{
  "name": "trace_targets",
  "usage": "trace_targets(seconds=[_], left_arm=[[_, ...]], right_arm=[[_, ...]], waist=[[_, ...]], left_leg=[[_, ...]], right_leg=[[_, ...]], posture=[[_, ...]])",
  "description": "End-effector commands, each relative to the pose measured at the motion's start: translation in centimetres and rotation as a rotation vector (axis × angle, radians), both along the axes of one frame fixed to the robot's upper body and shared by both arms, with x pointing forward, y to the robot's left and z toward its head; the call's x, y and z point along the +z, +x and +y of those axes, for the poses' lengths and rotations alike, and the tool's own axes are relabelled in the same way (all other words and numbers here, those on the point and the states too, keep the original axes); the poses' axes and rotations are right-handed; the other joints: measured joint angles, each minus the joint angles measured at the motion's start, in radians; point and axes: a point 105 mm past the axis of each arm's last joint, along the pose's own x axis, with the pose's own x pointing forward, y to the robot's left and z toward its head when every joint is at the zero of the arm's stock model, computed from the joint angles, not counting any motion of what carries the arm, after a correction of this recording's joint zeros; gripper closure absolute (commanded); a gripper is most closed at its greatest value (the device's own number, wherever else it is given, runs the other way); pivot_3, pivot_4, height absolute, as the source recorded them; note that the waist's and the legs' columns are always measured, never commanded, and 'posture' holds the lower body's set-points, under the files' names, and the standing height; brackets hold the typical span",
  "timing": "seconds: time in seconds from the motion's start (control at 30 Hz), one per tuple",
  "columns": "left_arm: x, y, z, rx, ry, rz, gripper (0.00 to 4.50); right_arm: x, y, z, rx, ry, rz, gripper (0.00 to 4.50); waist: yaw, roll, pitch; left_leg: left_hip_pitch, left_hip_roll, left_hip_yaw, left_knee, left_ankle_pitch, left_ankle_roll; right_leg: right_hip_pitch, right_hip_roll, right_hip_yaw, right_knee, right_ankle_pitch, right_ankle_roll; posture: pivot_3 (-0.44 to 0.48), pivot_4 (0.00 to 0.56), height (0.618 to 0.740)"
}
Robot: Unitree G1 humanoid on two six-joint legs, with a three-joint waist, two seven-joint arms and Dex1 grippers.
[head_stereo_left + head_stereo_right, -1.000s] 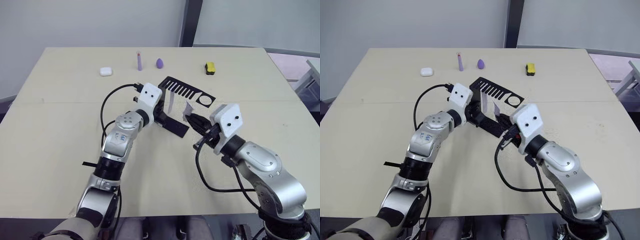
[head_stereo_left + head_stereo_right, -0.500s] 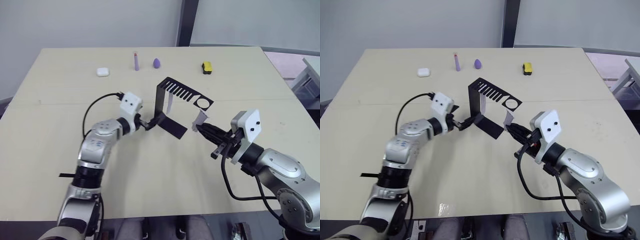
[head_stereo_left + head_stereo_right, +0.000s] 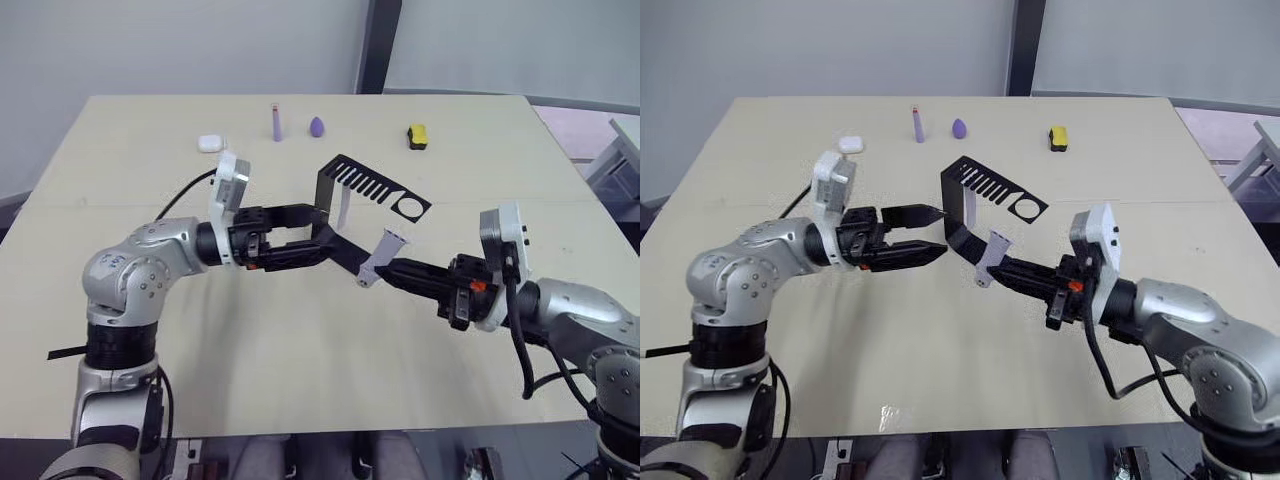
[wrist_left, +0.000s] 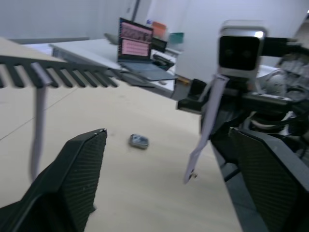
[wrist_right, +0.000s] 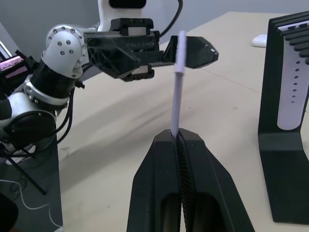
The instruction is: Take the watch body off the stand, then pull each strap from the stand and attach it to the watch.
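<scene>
The black stand (image 3: 326, 195) stands at mid-table, comb top and ring (image 3: 410, 207) pointing right. One pale strap (image 3: 343, 208) still hangs from the comb. My right gripper (image 3: 386, 271) is shut on the other strap (image 3: 378, 255), holding it clear of the stand on its near right; the right wrist view shows this strap (image 5: 177, 87) rising from the shut fingers. My left gripper (image 3: 318, 232) is open beside the stand's upright, with nothing between its fingers (image 4: 72, 179). A small grey-rimmed thing (image 4: 138, 141) lies on the table beyond; it may be the watch body.
Along the table's far edge lie a white earbud case (image 3: 209, 143), a purple stick (image 3: 277, 122), a purple drop-shaped piece (image 3: 318, 126) and a yellow-and-black block (image 3: 418, 135). Cables loop from both wrists.
My left gripper let go of the stand's base, opened and turned its fingers sideways. My right gripper drew back from the stand, still holding the strap. The head camera has hardly shifted.
</scene>
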Motion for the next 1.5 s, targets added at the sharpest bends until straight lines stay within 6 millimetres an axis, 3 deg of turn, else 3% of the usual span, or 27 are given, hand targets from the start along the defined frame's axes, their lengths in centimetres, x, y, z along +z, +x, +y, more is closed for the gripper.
trace_targets(seconds=[0.03,0.6,0.83,1.43,1.5], left_arm=[[0.7,-1.0,-0.5,-0.094,-0.035,0.013,1.81],[-0.1,-1.6,-2.2,-0.15,-0.02,0.041,1.81],[0.7,-1.4,-2.9,-0.146,-0.064,0.054,1.81],[1.0,-1.8,-3.0,-0.176,-0.129,0.103,1.81],[1.0,-1.7,-3.0,-0.172,-0.133,0.106,2.35]], right_arm=[[0.4,-0.5,0.6,0.071,0.028,0.006,4.5],[0.7,-0.9,2.0,0.149,0.068,0.023,4.5],[0.8,-0.9,2.1,0.153,0.066,0.023,4.5],[1.0,-1.0,2.2,0.155,0.077,0.032,4.5],[1.0,-1.0,2.2,0.154,0.08,0.032,4.5]], waist=[[-0.003,0.0,0.0],[0.001,0.0,0.0],[0.003,0.0,0.0],[0.002,0.0,0.0],[0.001,0.0,0.0]], left_leg=[[0.0,0.0,0.0,0.0,0.0,0.0],[0.0,0.0,0.0,0.0,0.0,0.0],[0.0,0.0,0.0,0.0,0.0,0.0],[0.0,0.0,0.0,0.0,0.0,0.0],[0.0,0.0,0.0,0.0,0.0,0.0]], right_leg=[[0.0,0.0,0.0,0.0,0.0,0.0],[0.0,0.0,0.0,0.0,0.0,0.0],[0.0,0.0,0.0,0.0,0.0,0.0],[0.0,0.0,0.0,-0.001,0.0,0.0],[0.0,0.0,0.0,-0.001,0.0,0.0]], posture=[[0.0,0.15,0.74],[0.0,0.15,0.74],[0.0,0.15,0.74],[0.0,0.15,0.74],[0.0,0.15,0.74]])
